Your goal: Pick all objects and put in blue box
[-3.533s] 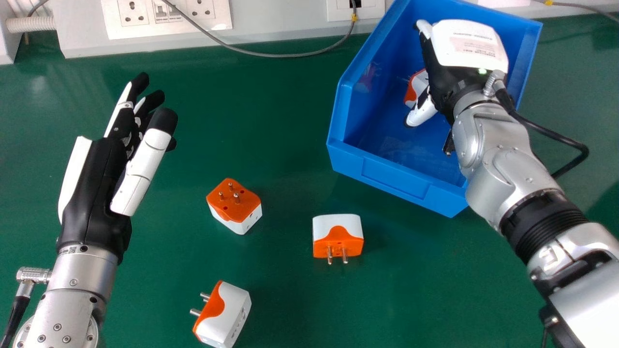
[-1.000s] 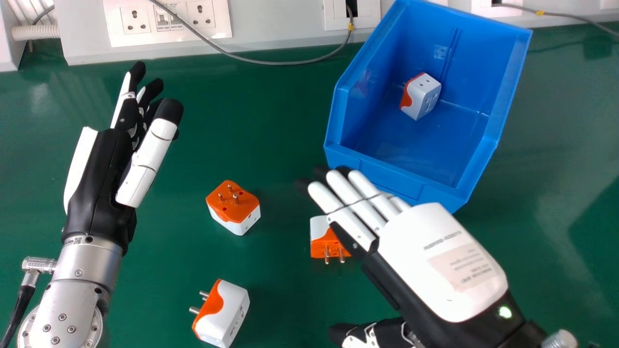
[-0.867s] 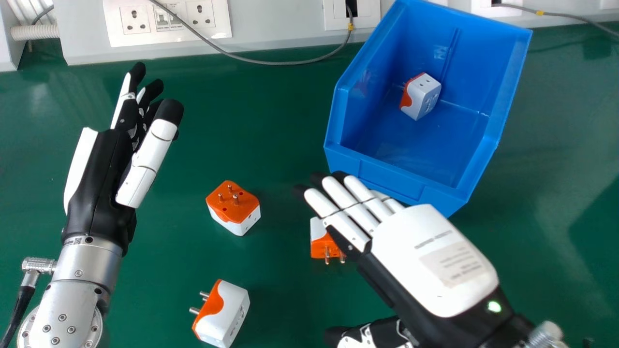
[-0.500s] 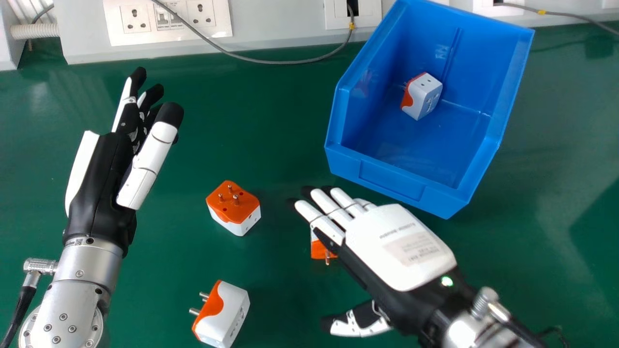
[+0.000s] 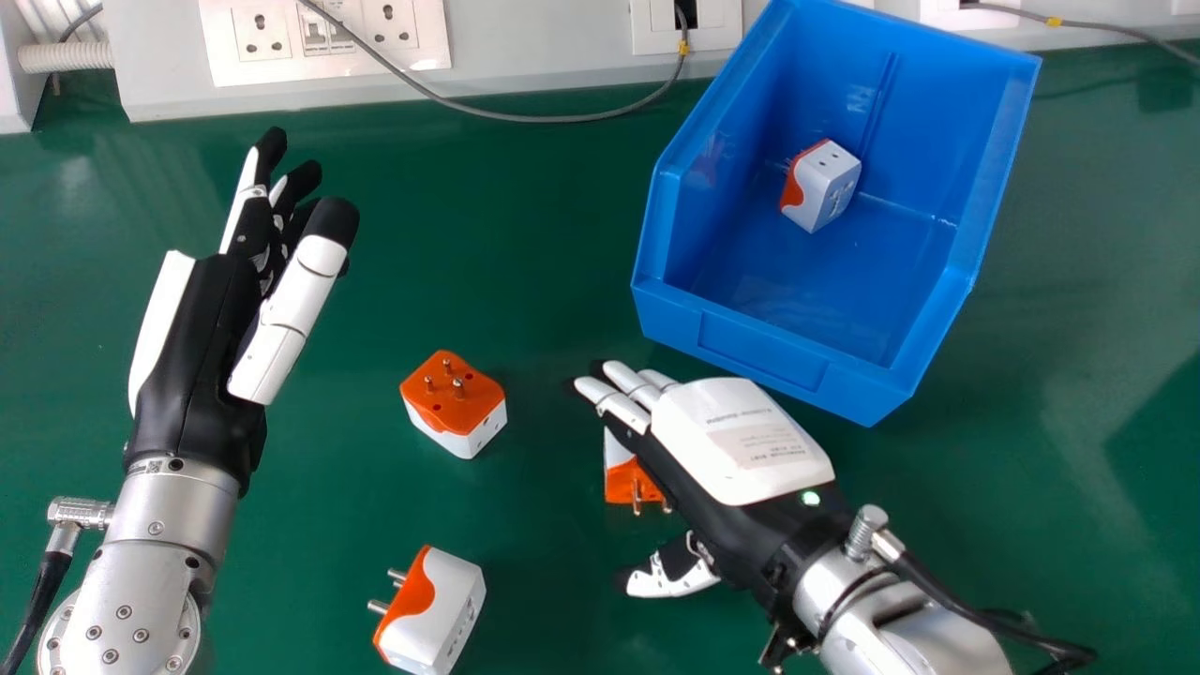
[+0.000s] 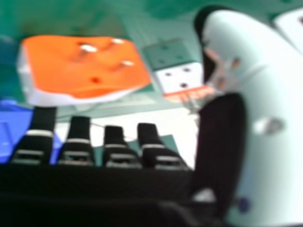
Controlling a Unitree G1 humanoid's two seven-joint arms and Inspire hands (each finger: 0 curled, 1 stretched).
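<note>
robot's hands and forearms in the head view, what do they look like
The left hand and right hand are black with white panels and black fingertips. The right hand's back has a pale label and a green light. Both silver forearms are rounded, each with a black cable and metal connector.

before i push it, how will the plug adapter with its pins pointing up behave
The plug adapter looks hard-shelled, so it should keep its shape. Its blocky body will probably slide rather than roll. The upright pins might catch on something.
</note>
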